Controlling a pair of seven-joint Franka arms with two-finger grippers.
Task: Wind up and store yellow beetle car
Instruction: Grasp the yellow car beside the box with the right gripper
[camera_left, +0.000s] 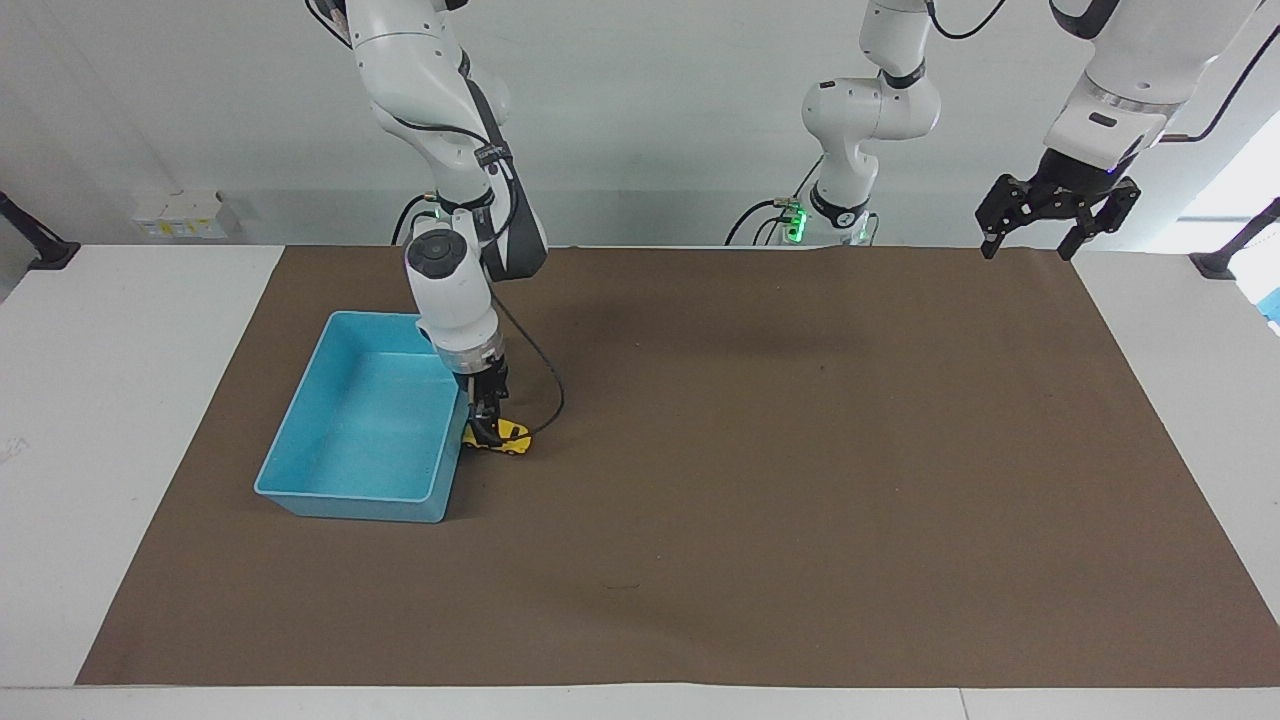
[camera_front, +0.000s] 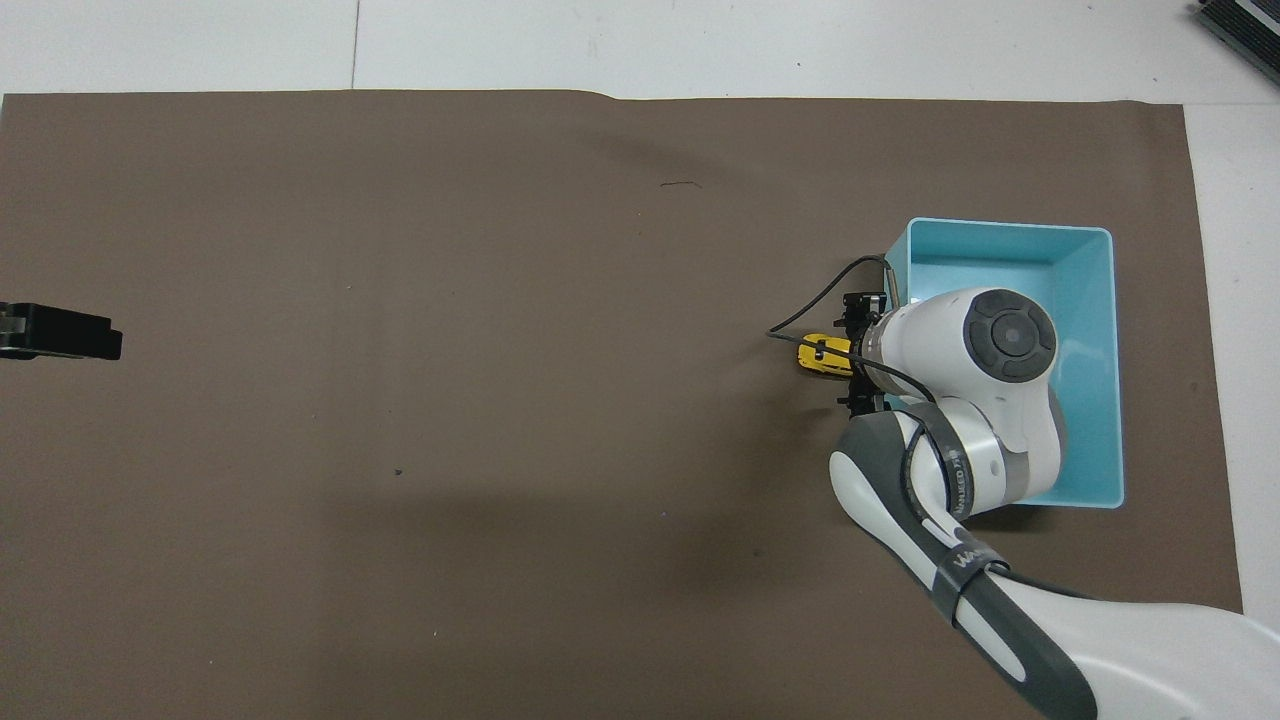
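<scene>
The yellow beetle car (camera_left: 515, 436) stands on the brown mat right beside the blue bin (camera_left: 350, 495), against its wall toward the left arm's end. In the overhead view the car (camera_front: 815, 355) shows partly under the right wrist. My right gripper (camera_left: 487, 430) is down at the car, over its end next to the bin; it also shows in the overhead view (camera_front: 848, 357). My left gripper (camera_left: 1050, 212) is open and empty, raised high over the middle of the mat's edge at the left arm's end; its tip shows in the overhead view (camera_front: 100, 345).
The blue bin (camera_front: 1010, 228) is empty. A black cable loops from the right wrist down beside the car (camera_left: 545, 385). The brown mat (camera_left: 800, 500) covers most of the white table.
</scene>
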